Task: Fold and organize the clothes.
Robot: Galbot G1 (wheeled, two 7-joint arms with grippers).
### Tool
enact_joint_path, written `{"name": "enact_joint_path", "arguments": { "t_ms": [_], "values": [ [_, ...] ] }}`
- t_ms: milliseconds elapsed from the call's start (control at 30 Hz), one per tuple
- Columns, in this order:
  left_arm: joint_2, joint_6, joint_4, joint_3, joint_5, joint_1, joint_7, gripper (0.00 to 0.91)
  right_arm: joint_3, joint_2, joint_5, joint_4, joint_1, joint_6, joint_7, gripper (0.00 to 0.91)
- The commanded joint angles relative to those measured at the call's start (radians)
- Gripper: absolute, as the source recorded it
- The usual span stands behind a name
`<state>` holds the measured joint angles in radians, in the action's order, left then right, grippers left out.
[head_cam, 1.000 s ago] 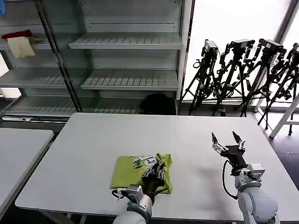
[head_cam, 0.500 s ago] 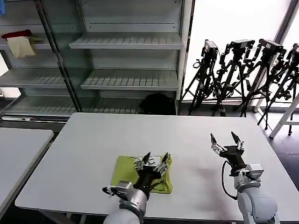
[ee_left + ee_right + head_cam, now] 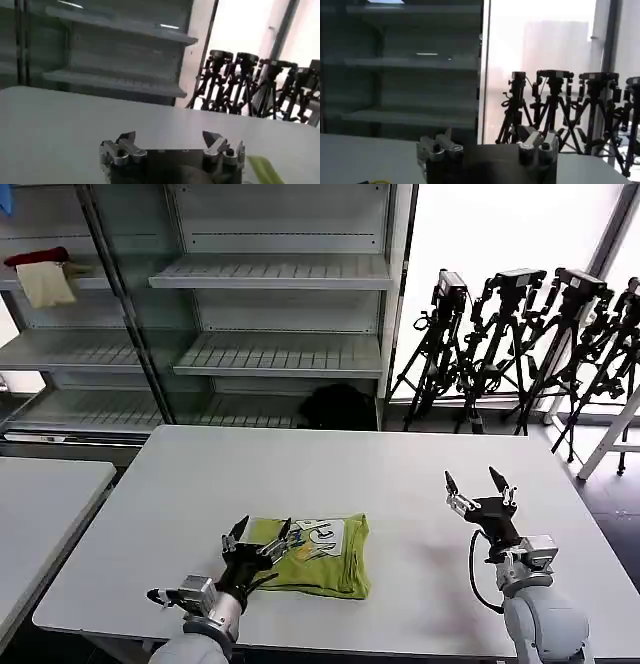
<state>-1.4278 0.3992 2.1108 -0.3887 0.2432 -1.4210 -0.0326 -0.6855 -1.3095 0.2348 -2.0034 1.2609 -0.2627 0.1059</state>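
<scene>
The lime-green T-shirt [image 3: 310, 555] lies folded into a compact rectangle near the front edge of the white worktop [image 3: 350, 474], its white and grey print facing up. The left tool [image 3: 257, 536] sits at the shirt's left edge, fingers spread and empty, raised slightly above the worktop surface; in the left wrist view the left tool [image 3: 170, 145] shows its two fingers well apart with nothing between them, and a sliver of the green shirt [image 3: 265, 170] appears beside it. The right tool [image 3: 478, 487] hovers over the bare right part of the worktop, well apart from the shirt, fingers also spread and holding nothing; the right wrist view shows the same tool [image 3: 487, 145] spread wide.
</scene>
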Motion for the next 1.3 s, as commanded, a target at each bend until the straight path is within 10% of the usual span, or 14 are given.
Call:
{"name": "enact_joint_path", "arguments": {
  "t_ms": [33,533,833,1100,1300],
  "values": [
    [0.079,-0.051,-0.101,-0.066,-0.059,-0.009,0.028,0.907,-0.005,-0.001,0.000,-0.002,0.006,0.002,0.001,0.907],
    [0.062,0.018,-0.063,-0.063,0.028,-0.033,0.024,0.907,0.014,-0.014,-0.005,0.016,-0.014,0.002,0.003,0.907],
    [0.049,0.126,-0.047,-0.047,0.068,-0.015,0.006,0.333,0.009,-0.015,-0.003,0.014,-0.011,0.005,0.002,0.907],
    [0.044,0.124,-0.066,-0.043,0.062,-0.020,0.005,0.030,0.007,-0.017,-0.004,0.010,-0.008,0.006,0.002,0.907],
    [0.033,0.115,-0.067,-0.037,0.072,-0.021,0.007,0.020,0.008,-0.019,-0.005,0.007,-0.010,0.006,0.002,0.907]
  ]
}}
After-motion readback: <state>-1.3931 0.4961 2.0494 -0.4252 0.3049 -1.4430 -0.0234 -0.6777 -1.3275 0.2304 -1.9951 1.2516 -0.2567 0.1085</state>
